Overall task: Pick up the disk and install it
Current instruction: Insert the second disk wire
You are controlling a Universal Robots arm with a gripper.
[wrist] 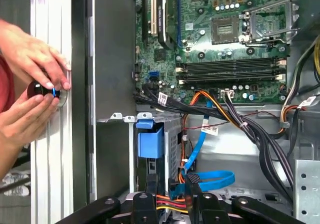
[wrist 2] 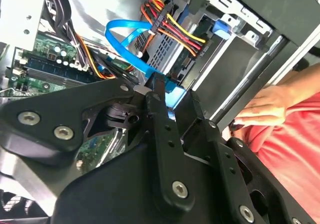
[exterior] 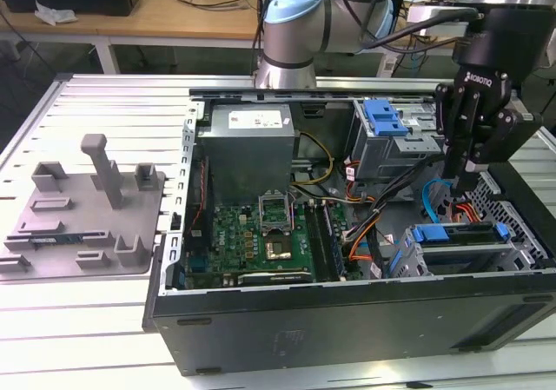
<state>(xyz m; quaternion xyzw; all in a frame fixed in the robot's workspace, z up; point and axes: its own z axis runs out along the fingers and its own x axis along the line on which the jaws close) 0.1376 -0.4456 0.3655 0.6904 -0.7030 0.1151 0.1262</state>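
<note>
Since the pincer [exterior: 462,181] hangs low inside the computer case [exterior: 347,329], the hazards lie within that case.

Findings, from the exterior view's left:
- A grey tray [exterior: 78,212] lies on the ribbed metal tabletop [exterior: 78,320] beside the case, well clear of the work.
- The motherboard [exterior: 261,234] lies on the case floor, exposed to any sideways sweep.
- Loose cables [exterior: 373,225] and a blue cable [exterior: 427,201] run just beside the pincer. Judged risk: a finger snags one and pulls a plug.
- The disk [exterior: 460,255] sits in the drive cage at the case's corner, just below the pincer, whose fingers stand slightly parted and hold nothing.
- A person's hands [wrist: 35,54] work at the outer wall of the case. Judged risk: contact with the arm.

A wooden bench [exterior: 174,12] stands behind the case.
</note>
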